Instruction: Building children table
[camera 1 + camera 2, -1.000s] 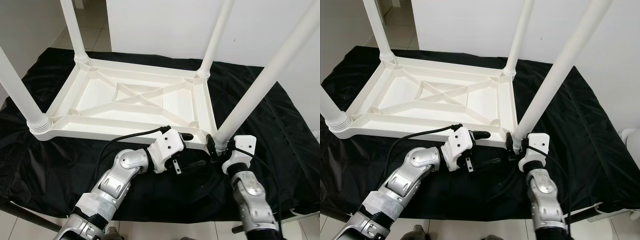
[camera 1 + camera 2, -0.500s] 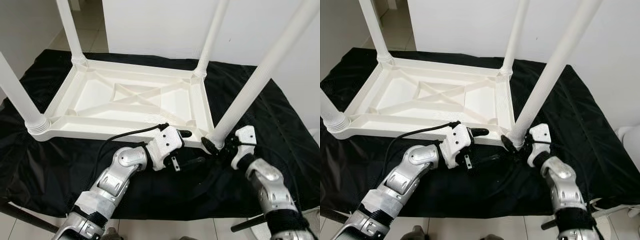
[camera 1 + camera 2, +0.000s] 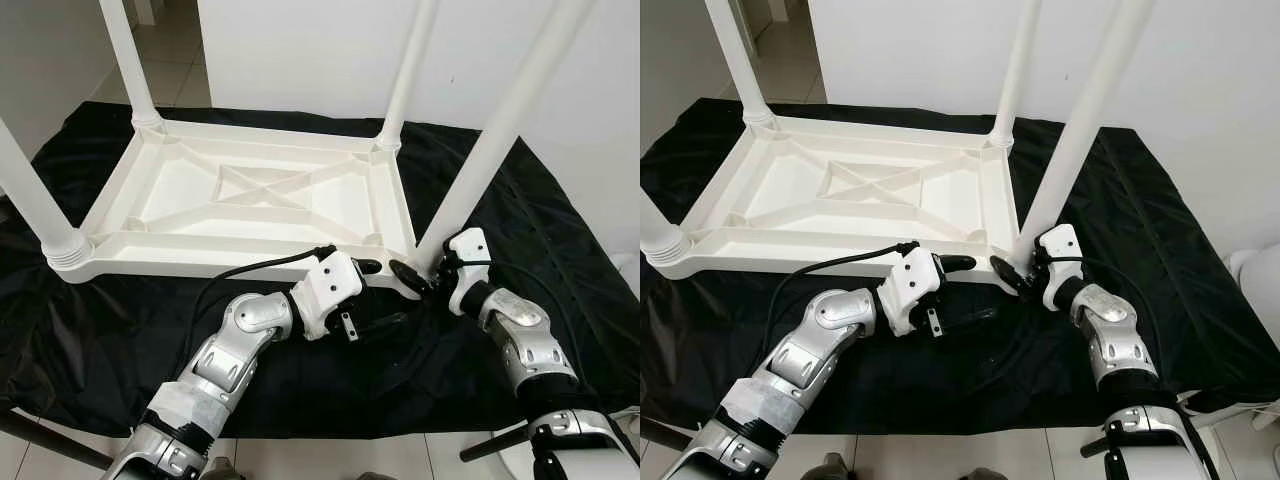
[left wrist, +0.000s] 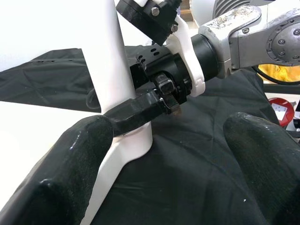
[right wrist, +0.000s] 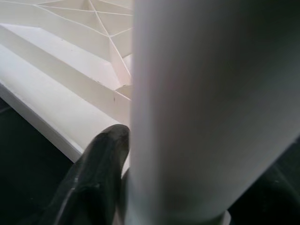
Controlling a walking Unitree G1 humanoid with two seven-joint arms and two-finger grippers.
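Observation:
A white plastic children's table lies upside down on a black cloth, all its legs pointing up. My right gripper is shut on the base of the near right leg, where it meets the corner socket. One black finger crosses the front of the leg, and the wrist view has a finger pressed against the leg. My left gripper stands open just left of that corner, beside the table's near rim. Its fingers hold nothing and frame the leg.
The black cloth covers a low platform whose front edge is just below my arms, with tiled floor beyond it. A white wall stands close behind. A black cable loops from my left wrist across the cloth.
My right forearm has swung from below the near right leg out to its right, with the gripper staying at the leg's base. The camera has shifted a little. The left gripper has hardly moved.

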